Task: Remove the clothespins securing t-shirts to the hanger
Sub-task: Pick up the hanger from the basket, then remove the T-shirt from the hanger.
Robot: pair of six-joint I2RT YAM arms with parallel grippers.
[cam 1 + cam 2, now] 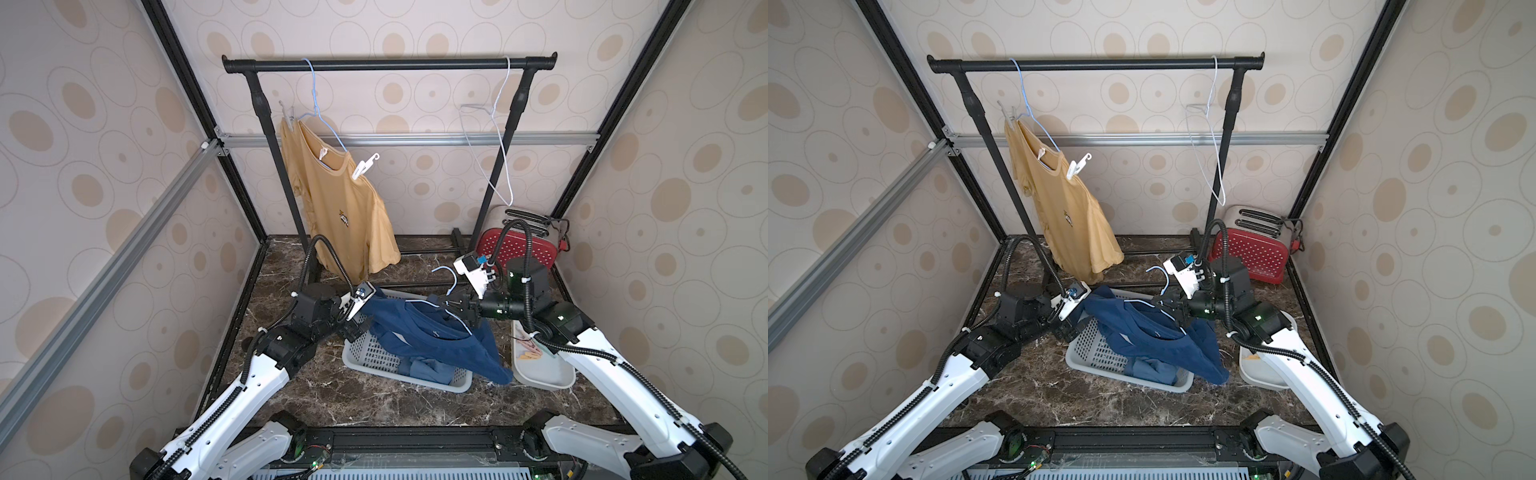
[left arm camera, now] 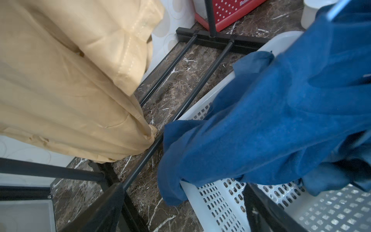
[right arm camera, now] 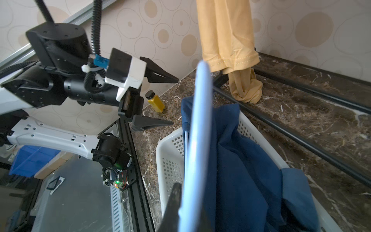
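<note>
The right gripper [image 1: 451, 304] clamps the hanger [image 3: 198, 120] bearing the blue shirt [image 1: 415, 328]; the left gripper [image 3: 174, 101], jaws apart, hangs beside the shirt.

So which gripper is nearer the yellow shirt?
Left. The left gripper sits close by the hem of the yellow shirt, jaws open; the right gripper is further off, shut on the hanger.
</note>
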